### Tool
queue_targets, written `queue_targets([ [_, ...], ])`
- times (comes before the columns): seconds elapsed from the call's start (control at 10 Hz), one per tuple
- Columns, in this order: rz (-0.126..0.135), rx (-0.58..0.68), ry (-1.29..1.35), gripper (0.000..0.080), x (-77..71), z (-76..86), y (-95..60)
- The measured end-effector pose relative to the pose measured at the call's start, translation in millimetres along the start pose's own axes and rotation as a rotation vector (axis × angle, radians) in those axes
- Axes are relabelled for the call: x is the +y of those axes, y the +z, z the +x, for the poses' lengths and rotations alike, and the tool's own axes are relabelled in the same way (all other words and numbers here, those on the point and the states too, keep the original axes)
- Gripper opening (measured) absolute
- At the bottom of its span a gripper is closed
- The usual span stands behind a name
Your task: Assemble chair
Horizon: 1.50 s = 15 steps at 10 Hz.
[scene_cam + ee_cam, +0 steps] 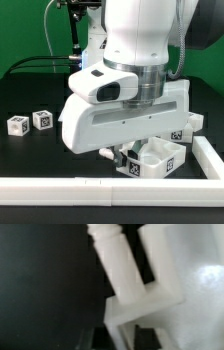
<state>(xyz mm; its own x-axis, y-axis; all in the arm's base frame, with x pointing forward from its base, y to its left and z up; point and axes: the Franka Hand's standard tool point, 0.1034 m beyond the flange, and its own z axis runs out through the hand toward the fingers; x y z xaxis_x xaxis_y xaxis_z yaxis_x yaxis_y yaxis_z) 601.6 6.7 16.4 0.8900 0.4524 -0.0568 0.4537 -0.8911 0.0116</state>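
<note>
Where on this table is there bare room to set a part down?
Bare black table lies on the exterior view's left, between the two small tagged blocks and the white rail. Crowded: the exterior view's right corner, where chair parts sit under the robot arm.

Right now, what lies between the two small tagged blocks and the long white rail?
In the exterior view, only bare black table lies between the two small tagged blocks and the long white rail; nothing else stands on that stretch.
</note>
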Motion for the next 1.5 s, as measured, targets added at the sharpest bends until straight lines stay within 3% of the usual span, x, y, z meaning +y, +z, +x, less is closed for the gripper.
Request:
queue_targets([
  [0.1, -0.001, 0.001, 0.044, 0.0028, 1.3, -0.2, -0.4],
  [0.3, -0.003, 0.016, 0.393, 0.0028, 8.3, 1.1, -8.3],
  [0.4, 0.006, 0.025, 0.655, 0.0028, 1.4, 4.3, -6.4],
  [0.7, 0.019, -0.027, 0.9, 0.0029, -22.1, -1.2, -0.3],
  [1.0, 0.013, -0.06, 0.891, 0.0032, -23.9, 1.1, -3.8],
  [1.3, 0.03, -0.058, 0.731, 0.0032, -10.9, 7.3, -2.1],
  [1.5, 0.034, -0.058, 0.707, 0.0032, -14.4, 12.0, -0.7],
])
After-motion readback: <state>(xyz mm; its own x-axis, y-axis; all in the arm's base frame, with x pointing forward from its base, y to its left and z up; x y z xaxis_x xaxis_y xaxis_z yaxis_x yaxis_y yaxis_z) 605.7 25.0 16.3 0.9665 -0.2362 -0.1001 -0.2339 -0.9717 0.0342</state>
